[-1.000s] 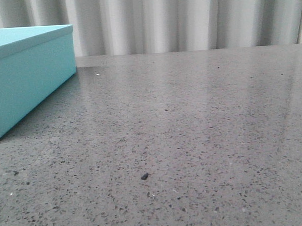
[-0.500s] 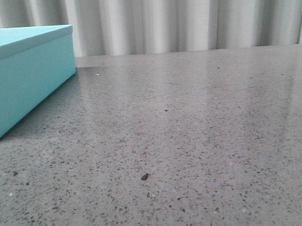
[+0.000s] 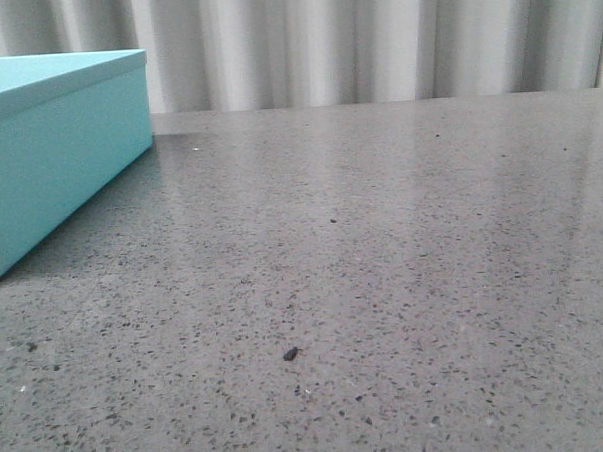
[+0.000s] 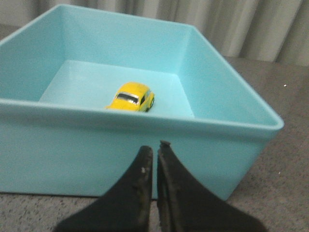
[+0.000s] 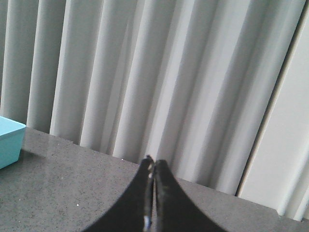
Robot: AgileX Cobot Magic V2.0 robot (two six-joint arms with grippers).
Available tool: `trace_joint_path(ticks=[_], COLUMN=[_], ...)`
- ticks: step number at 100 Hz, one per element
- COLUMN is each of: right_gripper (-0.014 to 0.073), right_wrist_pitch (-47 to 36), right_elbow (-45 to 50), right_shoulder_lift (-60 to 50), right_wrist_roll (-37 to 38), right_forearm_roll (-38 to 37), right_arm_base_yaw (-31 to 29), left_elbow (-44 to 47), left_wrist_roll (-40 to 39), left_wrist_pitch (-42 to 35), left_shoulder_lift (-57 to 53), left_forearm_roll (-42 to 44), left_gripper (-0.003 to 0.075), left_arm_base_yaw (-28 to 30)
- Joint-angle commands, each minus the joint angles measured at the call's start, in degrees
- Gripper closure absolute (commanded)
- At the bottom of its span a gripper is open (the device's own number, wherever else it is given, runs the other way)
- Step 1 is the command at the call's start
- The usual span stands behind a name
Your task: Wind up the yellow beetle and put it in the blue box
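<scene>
The blue box [image 3: 48,147] stands at the far left of the table in the front view. In the left wrist view it [image 4: 145,145] is open-topped, and the yellow beetle [image 4: 131,96] sits upright on its floor, near the wall closest to the camera. My left gripper [image 4: 155,150] is shut and empty, just outside that near wall, below its rim. My right gripper [image 5: 153,164] is shut and empty above the table, facing the curtain; a corner of the box [image 5: 9,140] shows beside it. Neither gripper shows in the front view.
The grey speckled table [image 3: 383,262] runs to a pale pleated curtain [image 3: 374,43] at the back. A small dark speck [image 3: 290,354] lies on the table near the front.
</scene>
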Motion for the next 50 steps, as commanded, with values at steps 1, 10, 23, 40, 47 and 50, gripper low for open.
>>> trace_joint_path(ticks=[1,10,23,40,47,50], right_gripper=[0.0646,0.0646,0.0646,0.0646,0.0646,0.0645], right_wrist_pitch=[-3.0,-2.4,-1.8,-1.3,-1.0,-0.8], right_elbow=[-1.1,-1.1,-1.1,-1.0,-1.0,-1.0], right_shoulder_lift=[0.7,0.7,0.7,0.7,0.7,0.7], right_wrist_roll=[-0.4,-0.4,-0.4,-0.4,-0.4,-0.4], right_forearm_roll=[-0.1,0.1,0.4,0.8,0.8,0.8], right_arm_base_yaw=[0.2,0.2,0.2,0.2,0.2,0.2], left_elbow=[1.3,5.2,9.7,11.1,11.1,11.1], left_wrist_roll=[-0.1,-0.1,-0.1,-0.1,-0.1,-0.1], left_wrist_pitch=[-7.7,-17.9,-31.8,-26.6,-25.4,-25.1], left_shoulder_lift=[0.5,0.5,0.5,0.5,0.5,0.5], left_forearm_roll=[2.0,9.9,14.6,15.3,15.4,15.4], left_gripper=[0.0741,0.0741,0.0741,0.0741,0.0741,0.0741], left_arm_base_yaw=[0.1,0.1,0.1,0.1,0.1,0.1])
